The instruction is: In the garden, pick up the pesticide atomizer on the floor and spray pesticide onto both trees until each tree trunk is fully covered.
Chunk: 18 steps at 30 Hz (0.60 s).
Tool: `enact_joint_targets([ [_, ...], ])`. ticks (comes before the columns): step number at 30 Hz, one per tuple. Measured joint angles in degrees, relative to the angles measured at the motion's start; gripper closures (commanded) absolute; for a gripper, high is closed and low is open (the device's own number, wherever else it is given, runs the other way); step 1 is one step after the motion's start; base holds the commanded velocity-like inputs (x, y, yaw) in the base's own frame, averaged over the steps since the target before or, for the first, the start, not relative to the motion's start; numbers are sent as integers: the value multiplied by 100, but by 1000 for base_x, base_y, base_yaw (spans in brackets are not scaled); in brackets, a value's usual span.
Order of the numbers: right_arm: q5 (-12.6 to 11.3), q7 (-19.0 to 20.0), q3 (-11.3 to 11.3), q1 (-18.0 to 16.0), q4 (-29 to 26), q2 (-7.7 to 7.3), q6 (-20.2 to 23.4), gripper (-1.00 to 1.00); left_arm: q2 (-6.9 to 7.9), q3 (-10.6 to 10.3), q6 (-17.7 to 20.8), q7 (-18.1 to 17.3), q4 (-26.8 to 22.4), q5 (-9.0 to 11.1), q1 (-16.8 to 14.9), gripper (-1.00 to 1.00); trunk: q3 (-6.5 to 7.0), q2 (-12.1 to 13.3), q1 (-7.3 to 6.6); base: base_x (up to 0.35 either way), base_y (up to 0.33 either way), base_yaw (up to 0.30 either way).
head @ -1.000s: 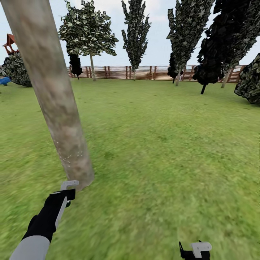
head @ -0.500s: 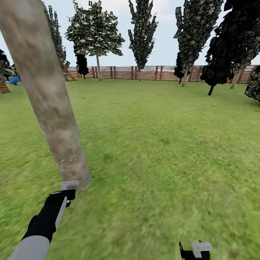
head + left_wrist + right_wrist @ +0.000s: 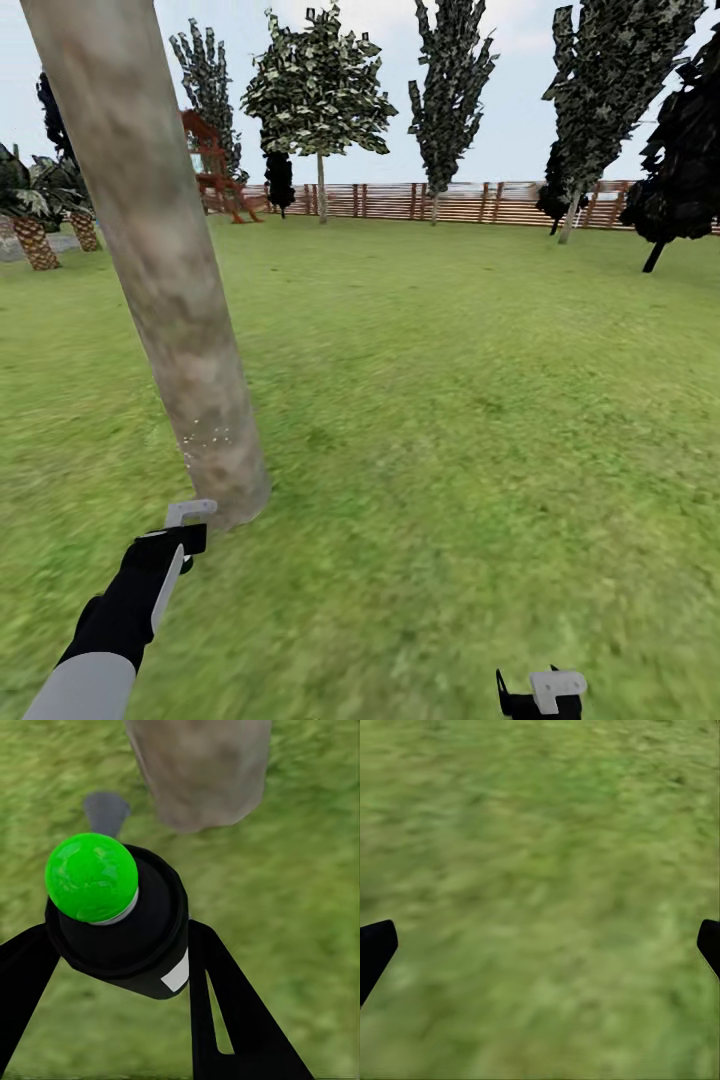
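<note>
— So, where did you stand?
— Your left tool (image 3: 112,967) was clamped on the atomizer (image 3: 116,919), tree trunk (image 3: 170,290) just ahead; right tool (image 3: 540,952) spread apart.
— Risk?
— Specks (image 3: 205,438) sat low; you could have left upper bark bare.

A wide green lawn (image 3: 480,420) is bounded at the far side by a brown slatted wooden fence (image 3: 470,202). Dark, thin-trunked trees (image 3: 445,90) are set along the fence, with a red play structure (image 3: 212,165) at the far left under a pale sky (image 3: 520,130).
</note>
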Motion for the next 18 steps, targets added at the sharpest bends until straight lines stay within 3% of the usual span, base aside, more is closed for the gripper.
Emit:
enact_joint_targets([
  [3,0,0,0,0,-2,0,1,-100,-4,0,-2,0,1,1,-1,100,0,0,0,56,-254,143],
  [12,0,1,-1,0,-3,0,-1,-100,-5,-3,6,1,1,2,-1,100,0,0,-3,257,-177,19],
  [18,0,1,-1,0,-1,0,-1,-100,-16,-4,10,0,-1,18,-1,100,0,0,0,107,-85,233],
])
